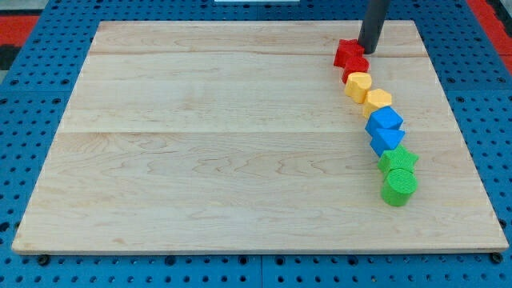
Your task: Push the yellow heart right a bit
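Observation:
The yellow heart point(358, 84) lies in a curved chain of blocks at the view's right side of the wooden board point(200, 144). Just above it are a red star point(348, 51) and a second red block point(356, 66). Below and to its right is a yellow hexagon point(378, 101). My tip point(369, 50) stands at the view's top, right beside the red star's right edge and above the yellow heart, not touching the heart.
The chain goes on downward with a blue block point(386, 120), a second blue block point(387, 141), a green star point(398, 161) and a green cylinder point(398, 187). A blue pegboard point(32, 264) surrounds the board.

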Action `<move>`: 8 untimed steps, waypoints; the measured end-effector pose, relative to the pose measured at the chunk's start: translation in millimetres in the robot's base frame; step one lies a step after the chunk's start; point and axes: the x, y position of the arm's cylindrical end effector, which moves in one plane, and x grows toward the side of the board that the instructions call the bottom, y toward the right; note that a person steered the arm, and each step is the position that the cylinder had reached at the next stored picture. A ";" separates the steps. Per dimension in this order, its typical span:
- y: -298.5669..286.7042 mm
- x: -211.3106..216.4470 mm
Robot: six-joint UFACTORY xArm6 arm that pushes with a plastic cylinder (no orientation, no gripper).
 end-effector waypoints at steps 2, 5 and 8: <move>-62.7 -49.6; -83.0 31.9; -83.0 79.5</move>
